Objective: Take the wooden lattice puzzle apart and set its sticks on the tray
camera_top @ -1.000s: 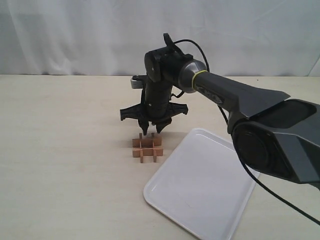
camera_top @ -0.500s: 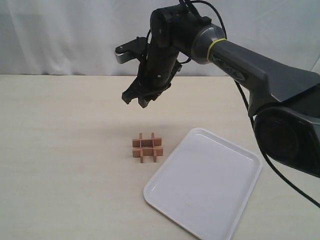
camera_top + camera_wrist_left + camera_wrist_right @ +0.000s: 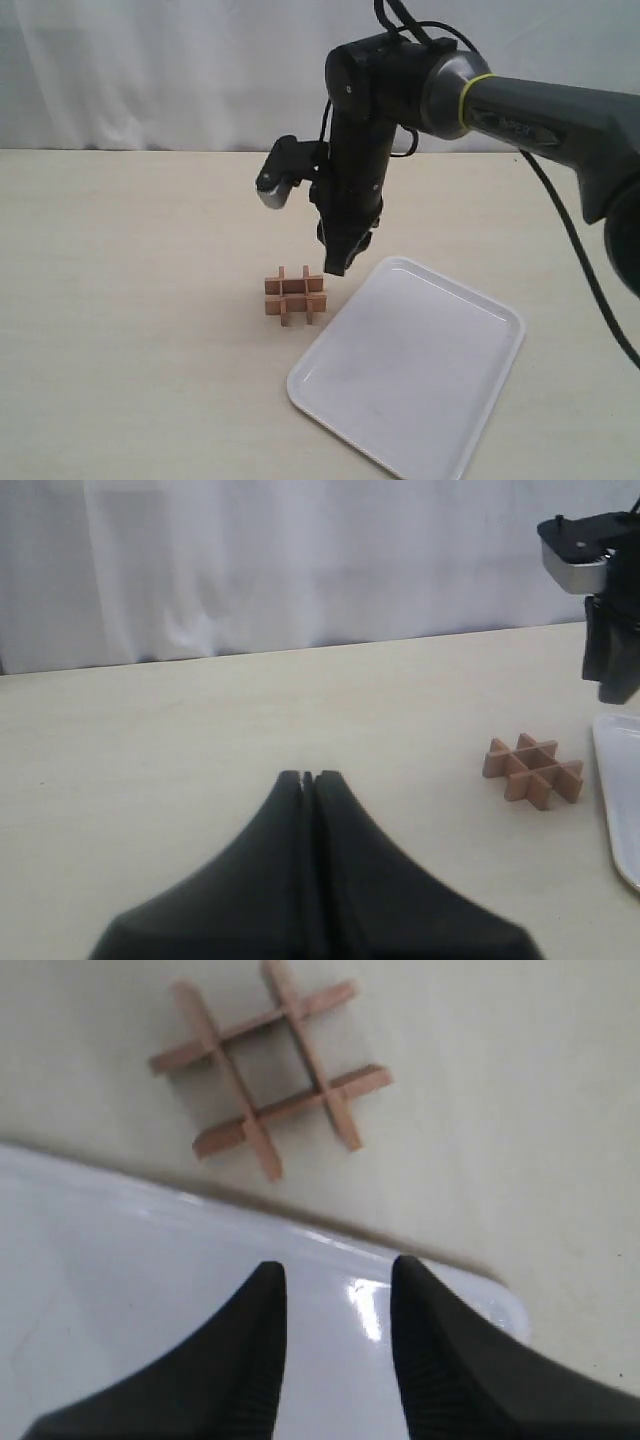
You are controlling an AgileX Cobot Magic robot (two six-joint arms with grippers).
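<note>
Lattice puzzle (image 3: 295, 295) is seen intact, flat on the counter (image 3: 120, 300), just beside the tray (image 3: 420, 400) rim. Right jaws are held spread and empty above that rim, with the puzzle just leftward in the exterior view. Left jaws are pressed together, well apart. Right arm is judged nearer.

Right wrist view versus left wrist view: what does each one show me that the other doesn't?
Only the right wrist view: the right gripper, open and empty, above a corner of the tray, and the wooden lattice puzzle seen from above, fully assembled. Only the left wrist view: the left gripper, shut and empty over the table, the white curtain, and part of the right arm. Both: the puzzle on the table beside the tray's edge.
</note>
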